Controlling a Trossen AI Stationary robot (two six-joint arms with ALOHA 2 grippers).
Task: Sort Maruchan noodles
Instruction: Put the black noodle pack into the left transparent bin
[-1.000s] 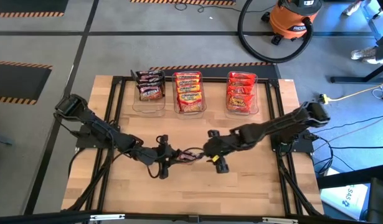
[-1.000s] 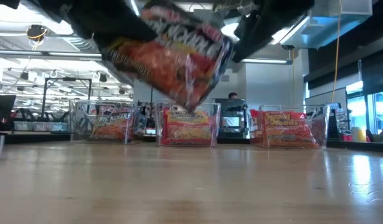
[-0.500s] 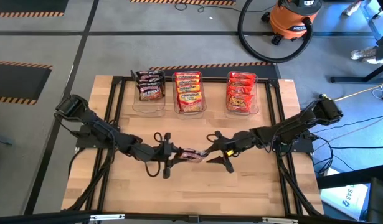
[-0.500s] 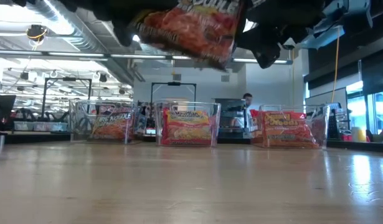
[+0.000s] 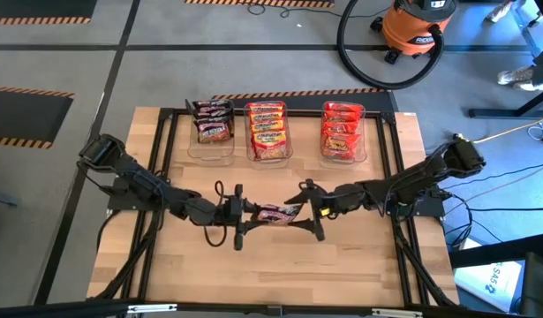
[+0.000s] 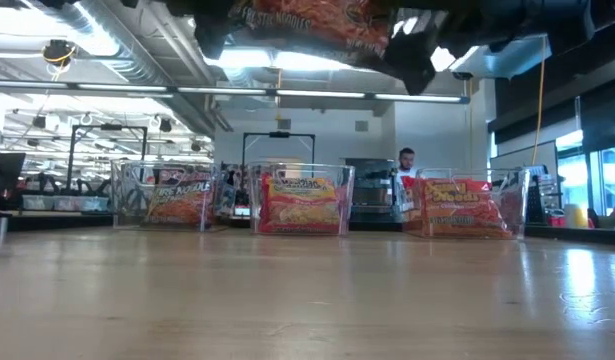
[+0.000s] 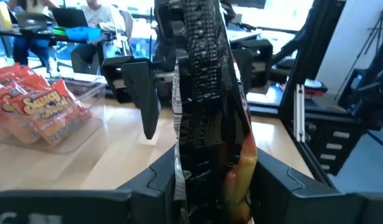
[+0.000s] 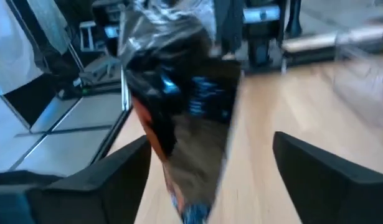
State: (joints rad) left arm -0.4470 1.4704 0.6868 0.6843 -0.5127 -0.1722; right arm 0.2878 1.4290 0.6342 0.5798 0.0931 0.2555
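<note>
handing over a packet (image 5: pixel 274 213) mid-air, that's the step in hand: one noodle packet passing between the two arms above the middle of the table (image 5: pixel 359 265). left gripper (image 5: pixel 238 212) is clamped on the packet's near end, and the left wrist view shows it pinched edge-on between both fingers (image 7: pixel 275 177). right gripper (image 5: pixel 310 212) sits at the packet's far end with its fingers (image 8: pixel 316 168) spread wide, either side of the foil and not pressing it, so the packet looks to hang from the left alone. in the low view it floats high over the wood, printed face toward the camera, well clear of the surface.

out past both grippers, three tubs wait in a row: dark packets (image 5: pixel 211 121) in one, orange-yellow (image 5: pixel 268 132) in the middle, red (image 5: pixel 342 130) at the far side. the held packet shows dark foil with an orange-red face, so which tub it belongs in is hard to call from here.

next move, as i judge it: right gripper closes on the packet's far end, with both arms still at it over the middle of the table.
</note>
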